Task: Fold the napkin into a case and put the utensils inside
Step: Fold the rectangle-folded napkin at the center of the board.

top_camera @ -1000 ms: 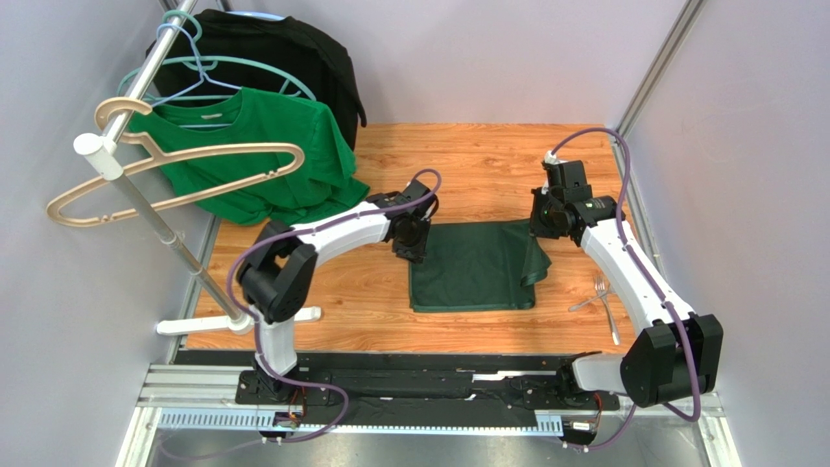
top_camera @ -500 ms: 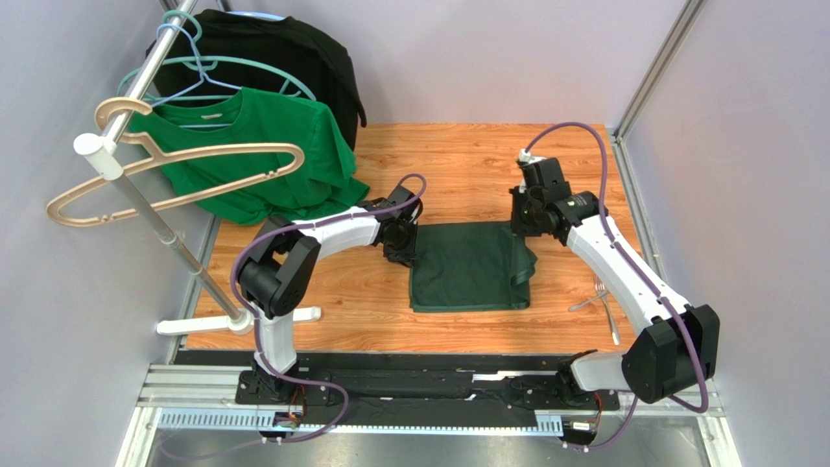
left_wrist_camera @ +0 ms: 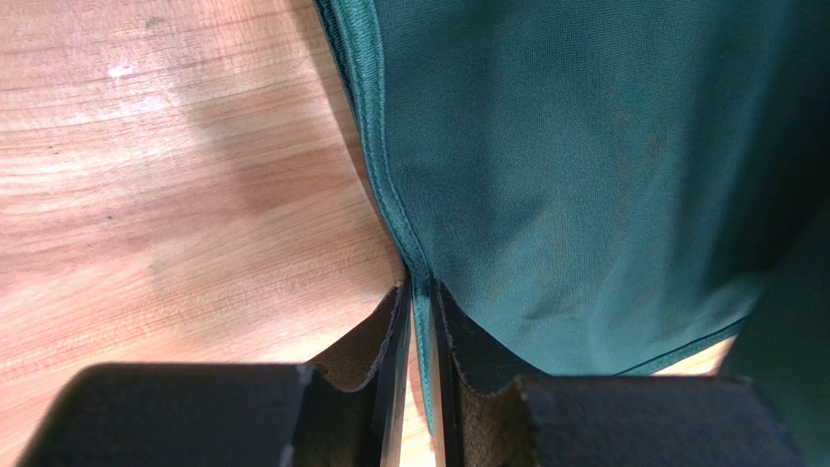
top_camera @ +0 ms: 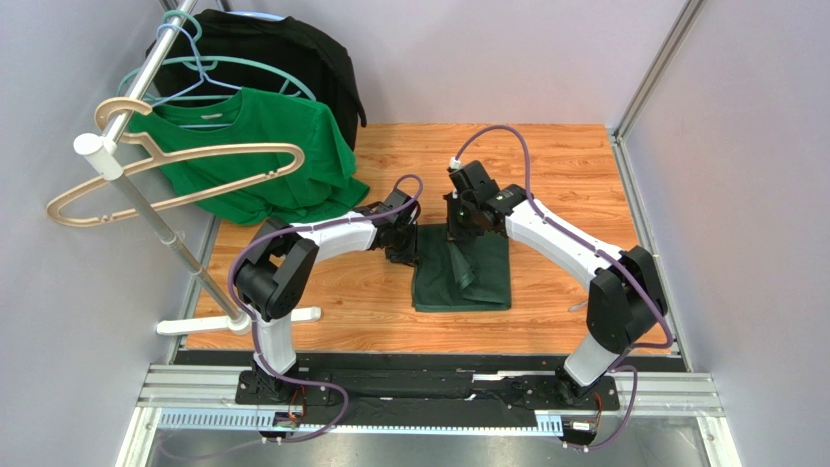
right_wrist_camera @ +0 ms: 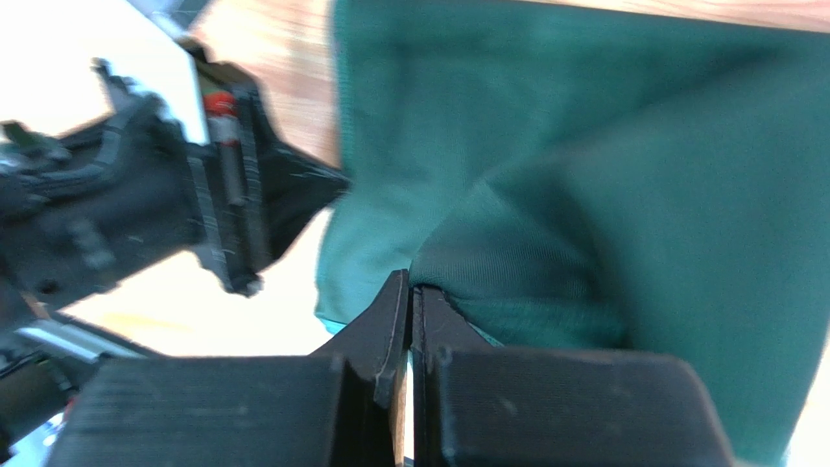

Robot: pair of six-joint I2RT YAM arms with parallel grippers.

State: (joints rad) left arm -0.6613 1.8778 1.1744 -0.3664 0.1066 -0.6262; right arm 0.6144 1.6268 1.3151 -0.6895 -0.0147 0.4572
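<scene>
Beyond the metal rail (top_camera: pixel 419 389) at the near edge of the table (top_camera: pixel 555 165), the dark green napkin (top_camera: pixel 482 277) lies mid-table, partly doubled over, with a loose flap draped across its far half. The left gripper (left_wrist_camera: pixel 418 290), jaws drawn nearly together, pinches the napkin's hemmed far-left edge low at the wood. The right gripper (right_wrist_camera: pixel 411 284), jaws fully closed, holds a bunched fold of the same cloth over the napkin's far edge, close beside its partner. The fold looks underway but unfinished: the cloth is not yet a narrow layered case, and no utensil can be seen on or in it, so more folding and all the loading appear to remain. Farther back, bare orange-brown planking runs to the far edge. At the far-left corner a bright green T-shirt (top_camera: pixel 263 146) and a black garment (top_camera: pixel 292 53) hang on a rack (top_camera: pixel 146 73) beside a tan hanger (top_camera: pixel 175 161), with grey walls (top_camera: pixel 487 58) closing the booth.
</scene>
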